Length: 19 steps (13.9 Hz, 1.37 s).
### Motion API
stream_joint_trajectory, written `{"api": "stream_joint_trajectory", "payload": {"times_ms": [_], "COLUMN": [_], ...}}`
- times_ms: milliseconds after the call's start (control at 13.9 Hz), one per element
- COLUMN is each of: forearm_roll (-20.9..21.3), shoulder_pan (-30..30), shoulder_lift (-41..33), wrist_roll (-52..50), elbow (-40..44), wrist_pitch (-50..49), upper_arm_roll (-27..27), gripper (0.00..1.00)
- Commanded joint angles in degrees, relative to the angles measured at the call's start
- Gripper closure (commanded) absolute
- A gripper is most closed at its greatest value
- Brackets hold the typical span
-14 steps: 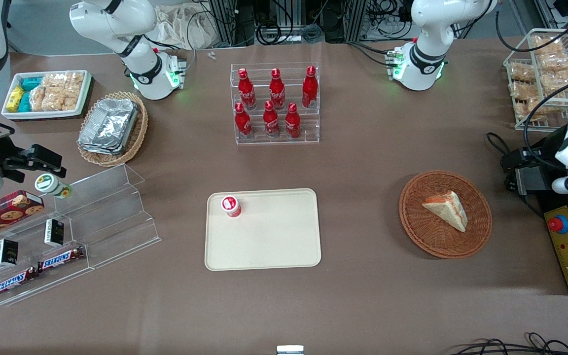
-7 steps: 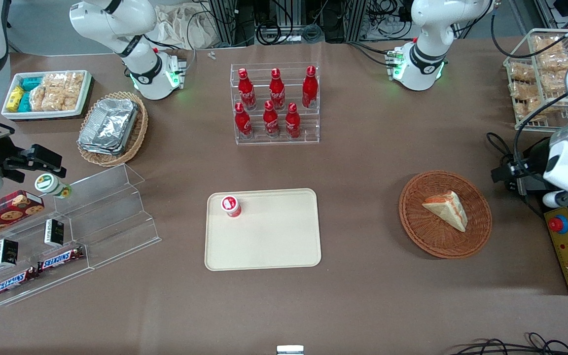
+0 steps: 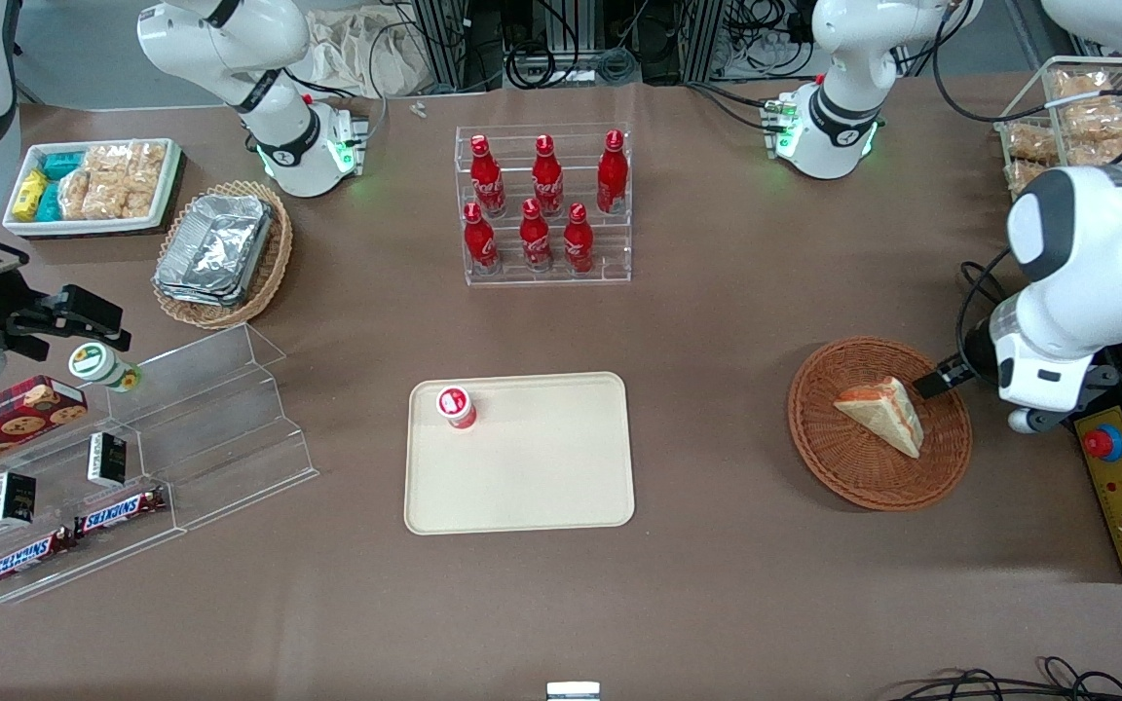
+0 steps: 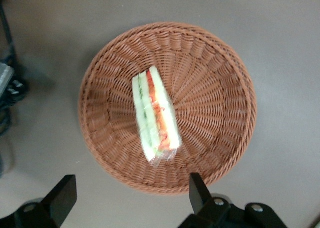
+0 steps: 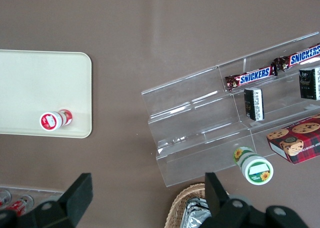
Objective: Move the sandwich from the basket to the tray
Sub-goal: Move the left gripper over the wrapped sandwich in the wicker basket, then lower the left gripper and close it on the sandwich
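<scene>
1. Since the earlier frames, the working arm has swung in from the table's edge toward the basket (image 3: 878, 423), and its gripper (image 4: 131, 194) now hangs above the basket's rim at the working arm's end of the table.
2. Its two fingers (image 4: 62, 197) stand wide apart with nothing between them; the wrist view looks straight down past them onto the basket.
3. The sandwich (image 3: 882, 414) lies in the basket, roughly in the middle, as a pale triangular wedge with red-orange and green filling showing along its edge (image 4: 154, 113).
4. Clear wrap covers the sandwich, and a loose bit of wrap sticks out at one end.
5. Neither finger touches the sandwich or the wicker.
6. The tray (image 3: 542, 477) sits flat near the middle of the table, well apart from the basket, toward the parked arm's end.
7. A small red-capped cup (image 3: 455, 406) stands on the tray at one corner; the rest of the tray surface is bare.
8. An acrylic rack of red bottles (image 3: 543, 206) stands farther from the front camera than the tray.
9. A lighter wicker basket holding foil containers (image 3: 220, 251) rests toward the parked arm's end.
10. A clear stepped display stand (image 3: 162, 458) there carries Snickers bars (image 3: 74, 534) and small dark boxes.
</scene>
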Motion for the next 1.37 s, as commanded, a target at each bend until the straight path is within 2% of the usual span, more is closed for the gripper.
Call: {"api": "stream_joint_trajectory", "payload": {"times_ms": [0,216,1152,1224,1296], "forearm_roll": [1.22,1.22,1.13,1.13,1.13], "shoulder_pan": [-0.16,-0.16,-0.34,-0.34,-0.34], "shoulder_lift": [1.30,4.28,10.44,10.88,10.97], "wrist_roll": [-4.08,-4.79,-10.41,-10.51,-10.51], "elbow": [-4.09,-6.48,-8.33,-8.15,-8.15], "wrist_pitch": [6.86,15.13,19.80,19.89,19.89], "upper_arm_roll": [-0.28,-0.20,-0.20,-0.20,-0.20], "gripper": [0.00,0.00,0.01,0.03,0.21]}}
